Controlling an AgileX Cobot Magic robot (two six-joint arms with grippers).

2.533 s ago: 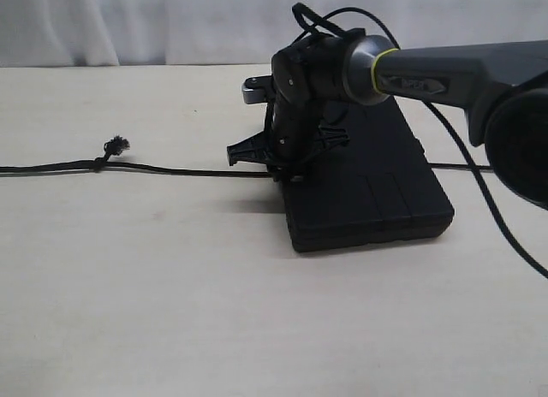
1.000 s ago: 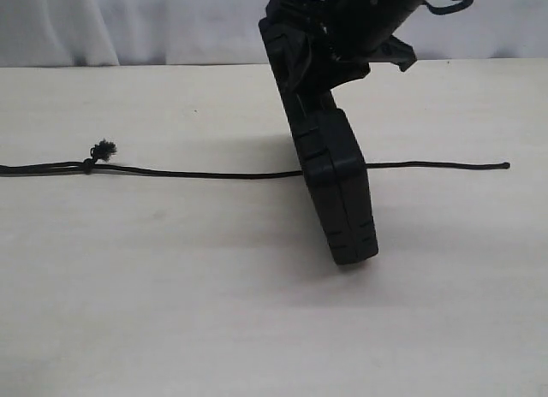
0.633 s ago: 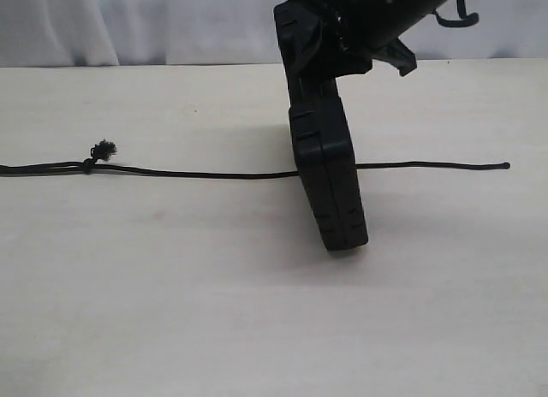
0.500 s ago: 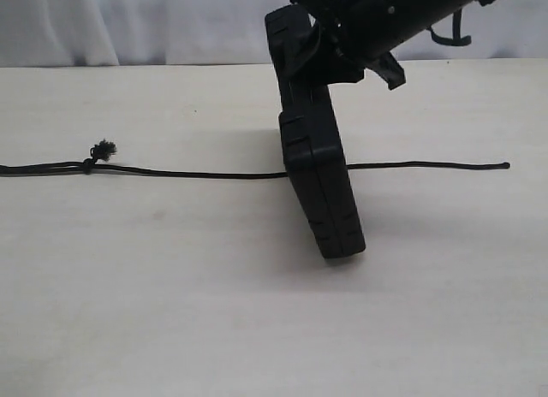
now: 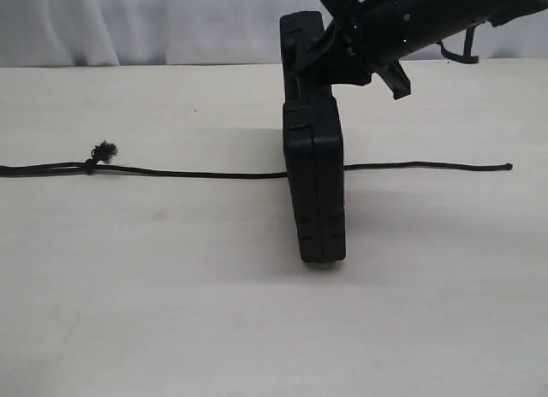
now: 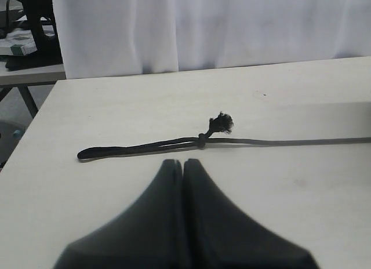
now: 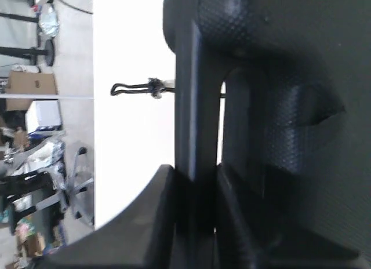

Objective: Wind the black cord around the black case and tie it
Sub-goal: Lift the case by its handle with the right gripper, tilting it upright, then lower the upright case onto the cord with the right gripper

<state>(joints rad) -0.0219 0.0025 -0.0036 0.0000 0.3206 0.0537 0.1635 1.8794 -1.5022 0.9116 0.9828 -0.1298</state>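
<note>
The case (image 5: 314, 183) is held on edge at centre frame, its top rim clamped by the right gripper (image 5: 330, 59). The cord (image 5: 197, 174) is laid left-to-right past it. The left gripper (image 6: 183, 164), clenched empty, is nearer the knot.

Case (image 5: 314, 192) on edge on table (image 5: 171, 311); cord (image 5: 197, 174) extends both sides.
</note>
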